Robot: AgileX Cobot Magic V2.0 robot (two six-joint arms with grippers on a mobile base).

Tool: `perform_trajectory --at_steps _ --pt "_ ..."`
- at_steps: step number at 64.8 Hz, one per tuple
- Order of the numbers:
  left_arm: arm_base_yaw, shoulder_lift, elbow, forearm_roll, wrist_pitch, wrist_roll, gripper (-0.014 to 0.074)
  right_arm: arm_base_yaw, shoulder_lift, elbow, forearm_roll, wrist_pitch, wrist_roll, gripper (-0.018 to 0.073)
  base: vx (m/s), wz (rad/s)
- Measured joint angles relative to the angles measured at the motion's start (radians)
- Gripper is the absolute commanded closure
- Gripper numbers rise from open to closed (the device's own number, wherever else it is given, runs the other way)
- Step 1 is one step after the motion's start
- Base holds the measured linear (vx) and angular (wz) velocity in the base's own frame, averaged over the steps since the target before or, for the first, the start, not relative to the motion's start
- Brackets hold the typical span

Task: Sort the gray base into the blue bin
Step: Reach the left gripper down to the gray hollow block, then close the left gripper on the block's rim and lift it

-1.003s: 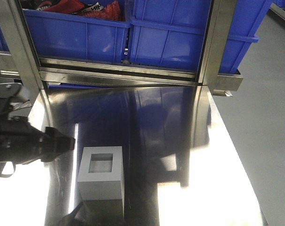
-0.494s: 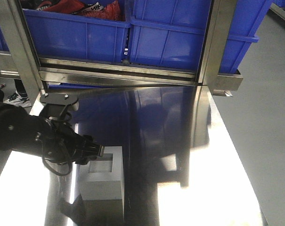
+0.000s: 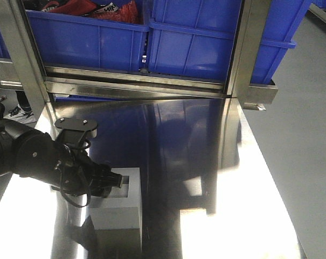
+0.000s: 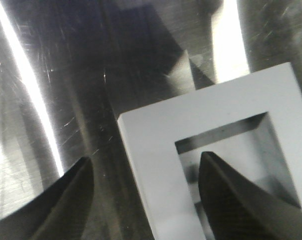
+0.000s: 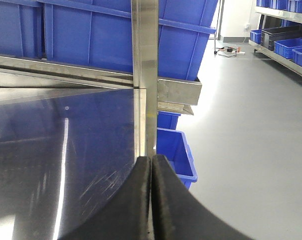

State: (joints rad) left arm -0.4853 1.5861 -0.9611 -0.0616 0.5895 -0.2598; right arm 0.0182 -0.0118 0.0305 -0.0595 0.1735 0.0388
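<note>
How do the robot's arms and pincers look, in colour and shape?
The left arm is matte black with rounded links, a flat black plate bearing two pale dots, and a thin black cable looping below. The left pincer and the right pincer have black, curved fingers tapering to blunt tips.

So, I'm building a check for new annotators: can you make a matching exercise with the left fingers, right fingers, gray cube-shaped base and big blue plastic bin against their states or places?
1. left arm's black fingers
2. right arm's black fingers
3. matte gray cube-like base with a square opening
4. bright-blue plastic bin

A. on the steel rack behind the table
B. pressed shut, holding nothing
C. open, straddling one wall of the base
D. resting on the shiny steel tabletop

Pairs: 1-C, 2-B, 3-D, 4-A.
</note>
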Motion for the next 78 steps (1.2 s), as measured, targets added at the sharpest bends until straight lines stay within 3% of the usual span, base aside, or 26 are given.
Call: perform_trajectory --at_steps 17,37,65,78 --pt "0.000 0.023 -0.016 -0.003 -0.021 -0.005 0.0239 0.000 0.000 0.000 0.000 0.000 0.000 0.0568 0.00 0.00" --pt "-0.005 0.031 -0.024 -0.016 -0.021 -0.011 0.0605 0.000 0.000 0.000 0.000 0.000 0.000 0.0568 0.00 0.00" --pt "-0.005 0.005 -0.017 -0.002 -0.019 -0.009 0.0602 0.000 0.000 0.000 0.000 0.000 0.000 0.0568 0.00 0.00" --pt "-0.005 -0.124 -0.010 0.012 -0.054 -0.007 0.0602 0.000 0.000 0.000 0.000 0.000 0.000 0.0568 0.00 0.00"
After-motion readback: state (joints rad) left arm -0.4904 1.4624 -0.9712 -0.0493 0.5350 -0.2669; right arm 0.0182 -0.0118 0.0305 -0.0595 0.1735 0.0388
